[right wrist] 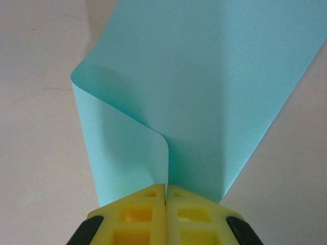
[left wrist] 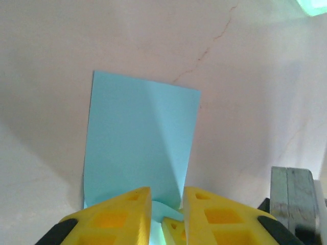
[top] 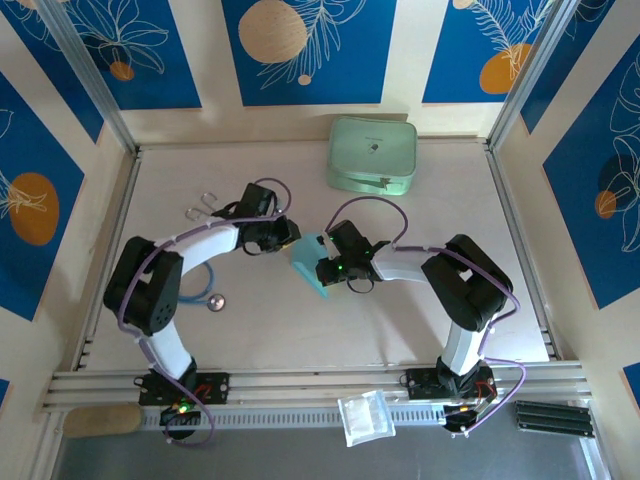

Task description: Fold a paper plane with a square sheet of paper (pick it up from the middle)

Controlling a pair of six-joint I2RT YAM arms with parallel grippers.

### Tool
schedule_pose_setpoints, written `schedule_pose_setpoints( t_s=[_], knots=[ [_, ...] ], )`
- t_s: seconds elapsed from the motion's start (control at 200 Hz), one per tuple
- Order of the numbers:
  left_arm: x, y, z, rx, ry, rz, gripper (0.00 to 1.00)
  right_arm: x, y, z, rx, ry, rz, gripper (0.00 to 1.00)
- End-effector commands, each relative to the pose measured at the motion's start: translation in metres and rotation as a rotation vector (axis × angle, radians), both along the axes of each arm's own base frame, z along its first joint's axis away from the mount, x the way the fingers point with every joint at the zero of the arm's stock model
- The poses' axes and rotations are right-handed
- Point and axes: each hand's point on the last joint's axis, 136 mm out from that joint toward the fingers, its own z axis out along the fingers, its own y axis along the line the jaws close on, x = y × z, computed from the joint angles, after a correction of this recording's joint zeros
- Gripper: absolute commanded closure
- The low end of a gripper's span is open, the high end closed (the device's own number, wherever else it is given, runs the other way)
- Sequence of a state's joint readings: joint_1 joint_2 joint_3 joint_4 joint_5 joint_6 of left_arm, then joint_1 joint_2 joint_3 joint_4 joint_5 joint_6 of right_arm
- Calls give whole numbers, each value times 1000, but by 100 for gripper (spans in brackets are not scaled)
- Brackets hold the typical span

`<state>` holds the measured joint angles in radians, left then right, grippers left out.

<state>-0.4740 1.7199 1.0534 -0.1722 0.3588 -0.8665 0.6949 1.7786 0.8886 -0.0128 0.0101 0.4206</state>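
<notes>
The square sheet of paper (top: 308,262), sky blue, lies bent on the middle of the table. My right gripper (right wrist: 166,189) is shut on a curled-over edge of the sheet (right wrist: 204,87), which fans out ahead of it. My left gripper (left wrist: 167,199) stands open a little, its yellow fingers (left wrist: 122,214) above the table beside the sheet. A creased panel of the sheet lies flat on the table ahead of it. In the top view the left gripper (top: 290,238) and right gripper (top: 322,272) nearly meet. The paper plane is not folded yet.
A mint-green case (top: 372,155) lies at the back of the table. Metal hooks (top: 205,205) and a stethoscope-like cord with a disc (top: 212,298) lie behind and in front of the left forearm. A white packet (top: 365,415) sits on the front rail.
</notes>
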Motion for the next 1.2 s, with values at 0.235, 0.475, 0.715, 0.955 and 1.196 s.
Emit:
schedule_pose_setpoints(
  t_s=[0.235, 0.475, 0.715, 0.955, 1.196],
  knots=[
    [-36, -22, -12, -256, 75, 72, 76, -12, -12, -25, -58, 113, -8, 100],
    [-43, -33, -16, -270, 80, 58, 83, -11, -12, -26, -66, 120, -10, 100],
    [-45, -33, -26, -246, 99, 63, 86, -12, -15, -27, -68, 128, -19, 100],
    [-50, -32, -39, -220, 122, 50, 87, -11, -17, -28, -73, 134, -26, 100],
    [-51, -32, -46, -204, 131, 41, 88, -10, -19, -29, -80, 139, -33, 100]
  ],
)
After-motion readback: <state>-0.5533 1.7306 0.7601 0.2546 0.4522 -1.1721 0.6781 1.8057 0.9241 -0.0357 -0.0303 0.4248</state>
